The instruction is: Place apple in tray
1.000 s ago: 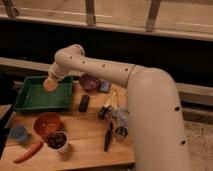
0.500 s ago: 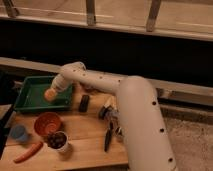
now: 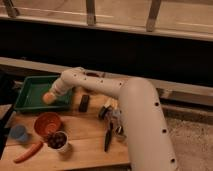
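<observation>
The green tray (image 3: 30, 89) lies at the back left of the wooden table. The orange-yellow apple (image 3: 48, 98) is at the tray's front right part, low over or on its floor. My gripper (image 3: 52, 94) is at the end of the white arm, reaching down into the tray right at the apple. The arm's end hides the fingers.
A reddish-orange bowl (image 3: 47, 124) stands in front of the tray, with a cup of dark fruit (image 3: 59, 141), a carrot (image 3: 29, 152) and a blue cup (image 3: 19, 133) nearby. A dark block (image 3: 84, 102) and dark tools (image 3: 109, 135) lie mid-table. A wall rises behind.
The arm has lowered, carrying the apple from above the tray's right side down into its front right part.
</observation>
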Tool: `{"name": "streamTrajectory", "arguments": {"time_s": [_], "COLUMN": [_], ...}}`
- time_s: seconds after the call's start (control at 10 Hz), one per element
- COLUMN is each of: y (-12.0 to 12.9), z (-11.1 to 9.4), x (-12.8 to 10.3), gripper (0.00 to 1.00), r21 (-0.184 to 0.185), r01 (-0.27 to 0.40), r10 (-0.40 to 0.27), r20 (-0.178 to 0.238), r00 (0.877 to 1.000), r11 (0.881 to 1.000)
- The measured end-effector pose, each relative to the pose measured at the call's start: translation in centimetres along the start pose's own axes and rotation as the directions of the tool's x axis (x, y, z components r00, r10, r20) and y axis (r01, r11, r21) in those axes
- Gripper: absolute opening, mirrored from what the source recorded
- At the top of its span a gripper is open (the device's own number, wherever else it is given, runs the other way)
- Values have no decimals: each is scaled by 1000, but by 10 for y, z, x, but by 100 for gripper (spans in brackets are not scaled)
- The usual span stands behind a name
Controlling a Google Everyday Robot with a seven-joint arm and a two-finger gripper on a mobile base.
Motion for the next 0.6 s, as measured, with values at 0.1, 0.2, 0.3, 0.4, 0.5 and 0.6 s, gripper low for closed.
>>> {"name": "streamTrajectory", "arguments": {"time_s": [0.1,0.2,0.3,0.4,0.5,0.6], "y": [-1,-1,-1,0,0,0], "z": [-1,-1,0,0,0,0], "x": [1,1,1,0,0,0], "gripper": [66,66,66,66,66,66], "r21": [1,3,1,0,0,1], "r01": [0,0,1,3,3,2], "r10": [0,0,-1,-3,-3,-2], "r20": [0,1,0,1,1,1], "r00": [1000,1000,1000,1000,1000,1000], "r11": [1000,1000,1000,1000,1000,1000]}}
